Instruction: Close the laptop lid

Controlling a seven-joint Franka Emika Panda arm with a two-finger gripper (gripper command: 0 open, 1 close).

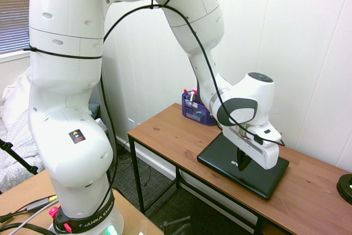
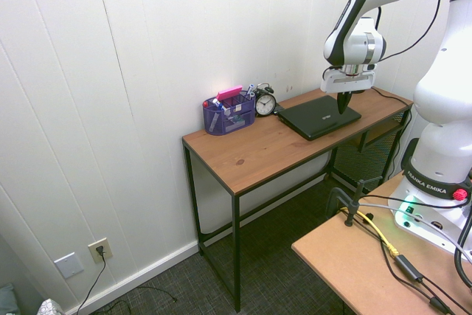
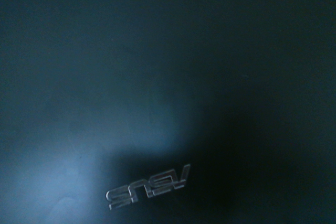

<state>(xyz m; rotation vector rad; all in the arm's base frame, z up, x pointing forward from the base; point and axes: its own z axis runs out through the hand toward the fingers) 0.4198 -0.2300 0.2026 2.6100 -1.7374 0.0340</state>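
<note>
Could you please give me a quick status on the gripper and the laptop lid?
Gripper shut, pointing down at the laptop lid. Lid lies flat on the laptop. Nothing in the way.

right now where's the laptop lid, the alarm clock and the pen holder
laptop lid (image 2: 313,117): second exterior view, middle of its flat black outside
alarm clock (image 2: 265,102): second exterior view, its dial
pen holder (image 2: 228,118): second exterior view, its front wall

Hand covers part of the lid at centre right in the first exterior view; whether its tips touch the surface cannot be told. Dark round object cut off by the right edge. Organiser contents, left of centre in the second exterior view, too small to identify. Wrist view: dark, blurred lid, edges out of frame.
</note>
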